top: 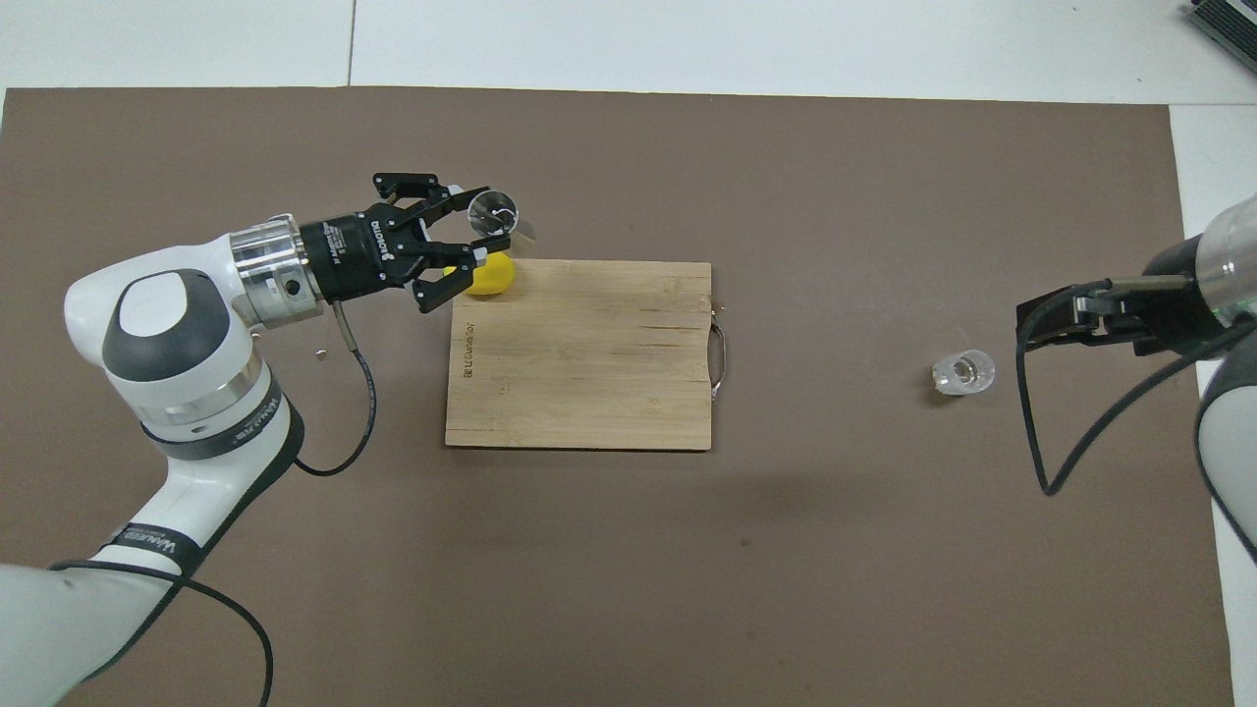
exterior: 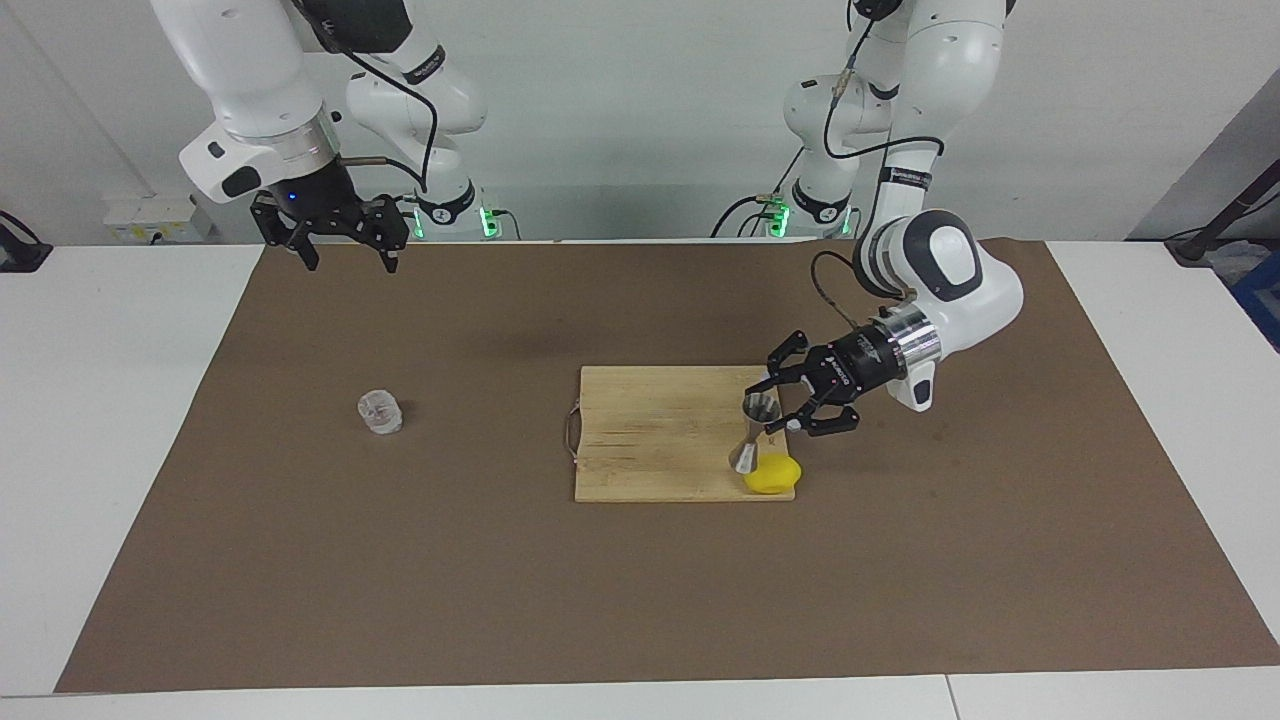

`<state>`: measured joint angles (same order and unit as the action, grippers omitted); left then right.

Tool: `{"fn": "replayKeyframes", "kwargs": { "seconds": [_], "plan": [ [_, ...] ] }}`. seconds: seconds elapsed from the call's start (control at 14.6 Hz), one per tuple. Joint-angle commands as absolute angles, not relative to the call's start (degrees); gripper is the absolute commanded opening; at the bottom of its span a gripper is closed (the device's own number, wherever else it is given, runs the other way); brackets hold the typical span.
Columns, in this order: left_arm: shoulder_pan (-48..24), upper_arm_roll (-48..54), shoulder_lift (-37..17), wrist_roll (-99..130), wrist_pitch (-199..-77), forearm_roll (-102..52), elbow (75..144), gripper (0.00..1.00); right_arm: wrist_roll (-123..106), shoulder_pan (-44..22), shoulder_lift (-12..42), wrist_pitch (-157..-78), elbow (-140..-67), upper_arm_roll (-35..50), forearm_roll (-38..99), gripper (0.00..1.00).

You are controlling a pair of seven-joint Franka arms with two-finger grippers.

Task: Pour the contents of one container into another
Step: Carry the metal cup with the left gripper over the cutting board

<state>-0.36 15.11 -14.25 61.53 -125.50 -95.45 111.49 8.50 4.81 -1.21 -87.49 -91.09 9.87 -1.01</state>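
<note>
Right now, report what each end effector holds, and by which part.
Left end effector: shut on the steel jigger, gripping its upper cup. Right end effector: open, holding nothing.
</note>
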Motion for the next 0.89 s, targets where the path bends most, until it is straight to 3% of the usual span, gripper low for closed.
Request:
{"fn": "replayKeyframes", "kwargs": {
  "seconds": [0.0, 0.34, 0.82],
  "plan": [
    [-6.1, 14.2, -13.5, 62.2, -130.8, -101.1, 112.7, 0.00, 6.9, 5.8, -1.6, -88.1, -91.7, 10.1, 0.1, 1.00],
    [-14.1, 14.2, -14.2, 62.0, -139.3, -106.3, 113.4, 0.00, 6.9, 5.9, -1.6, -86.5, -91.7, 9.9, 0.2, 1.00],
    [-18.6, 13.9, -18.1, 61.7, -144.8, -109.1, 111.6, 0.00, 10.0, 6.5, -1.4, -87.5, -91.5, 9.8, 0.4, 1.00]
  ]
}}
